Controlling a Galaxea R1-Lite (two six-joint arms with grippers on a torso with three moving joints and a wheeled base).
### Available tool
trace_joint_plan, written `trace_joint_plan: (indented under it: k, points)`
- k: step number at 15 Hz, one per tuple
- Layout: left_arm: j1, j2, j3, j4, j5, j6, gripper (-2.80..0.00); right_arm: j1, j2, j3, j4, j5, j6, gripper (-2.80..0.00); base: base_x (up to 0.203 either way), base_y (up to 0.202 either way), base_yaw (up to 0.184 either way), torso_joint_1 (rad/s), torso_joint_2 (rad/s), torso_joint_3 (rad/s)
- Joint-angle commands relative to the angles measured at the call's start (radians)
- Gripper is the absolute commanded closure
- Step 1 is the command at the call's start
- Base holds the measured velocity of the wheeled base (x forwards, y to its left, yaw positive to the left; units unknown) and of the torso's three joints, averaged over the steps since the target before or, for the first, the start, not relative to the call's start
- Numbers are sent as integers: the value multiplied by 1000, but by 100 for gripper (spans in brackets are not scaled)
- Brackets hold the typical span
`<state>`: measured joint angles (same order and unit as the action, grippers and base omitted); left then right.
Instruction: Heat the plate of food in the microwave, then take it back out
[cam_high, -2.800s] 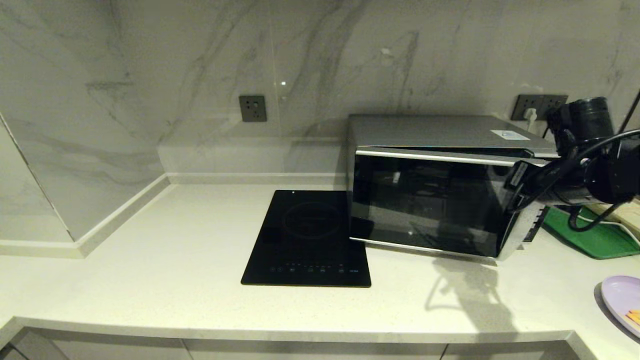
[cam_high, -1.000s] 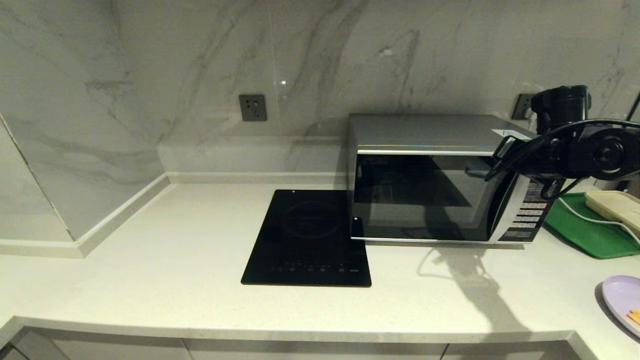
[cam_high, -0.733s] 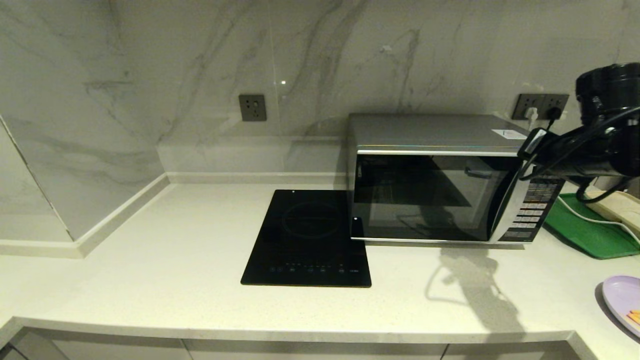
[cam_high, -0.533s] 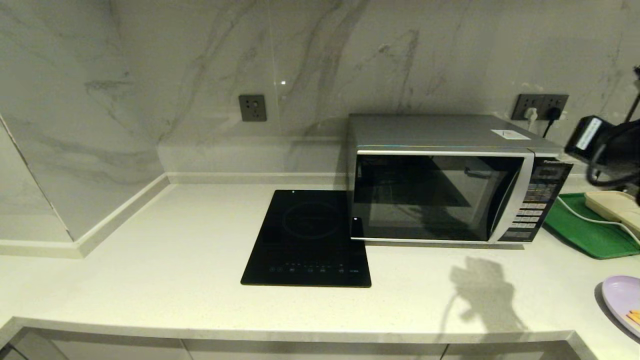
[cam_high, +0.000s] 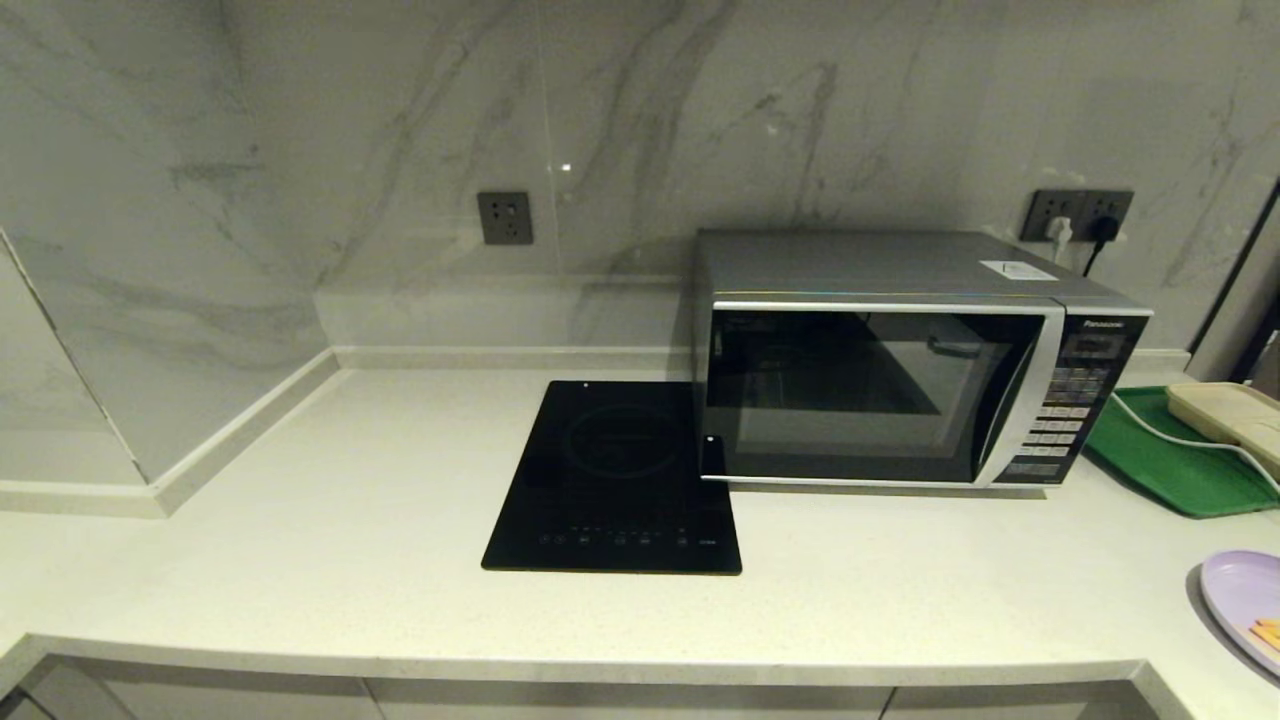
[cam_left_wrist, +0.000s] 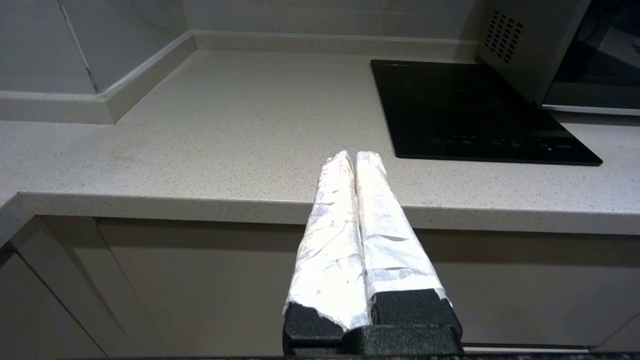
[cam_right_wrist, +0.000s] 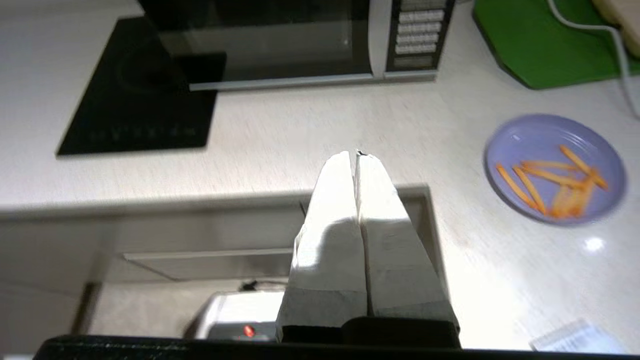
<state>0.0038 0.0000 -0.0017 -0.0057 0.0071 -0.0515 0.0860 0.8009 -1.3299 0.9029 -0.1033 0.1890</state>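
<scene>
The microwave (cam_high: 900, 360) door, ajar moments ago, is now shut, and the right arm has pulled back out of the head view. Its right tool (cam_right_wrist: 356, 159) hangs clenched and empty above the counter (cam_high: 300, 520) edge. The plate (cam_right_wrist: 555, 167) with its orange sticks sits on the counter, outside the oven, so the job looks finished. The left tool (cam_left_wrist: 352, 160), also clenched, idles low by the counter front.

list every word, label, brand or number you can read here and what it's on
"Panasonic": on the microwave, at the top of its keypad panel.
Keypad button labels: too small to read.
White sticker on the microwave's top: print too small to read.
Induction cooktop touch symbols along its front edge: too small to read.
Nothing else legible.
</scene>
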Motion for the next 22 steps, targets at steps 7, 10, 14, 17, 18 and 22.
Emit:
trace_joint_plan:
  k: [7, 10, 14, 17, 18, 22]
  points:
    - [1, -2, 0, 0, 1, -1, 0, -174, -493, -78, 423, 75, -161, 0, 0, 0, 0, 0, 0, 0]
    - [-1, -2, 0, 0, 1, -1, 0, -83, -533, -105, 546, 52, -104, 0, 0, 0, 0, 0, 0, 0]
    - [1, 0, 0, 0, 1, -1, 0, -84, -710, 47, 534, 30, -157, 0, 0, 0, 0, 0, 0, 0]
    - [1, -1, 0, 0, 1, -1, 0, -84, -794, 238, 419, 86, -181, 0, 0, 0, 0, 0, 0, 0]
    - [0, 0, 0, 0, 1, -1, 0, -85, -797, 307, 357, 128, -178, 0, 0, 0, 0, 0, 0, 0]
    - [1, -1, 0, 0, 1, -1, 0, -85, -799, 665, -21, 168, -171, 0, 0, 0, 0, 0, 0, 0]
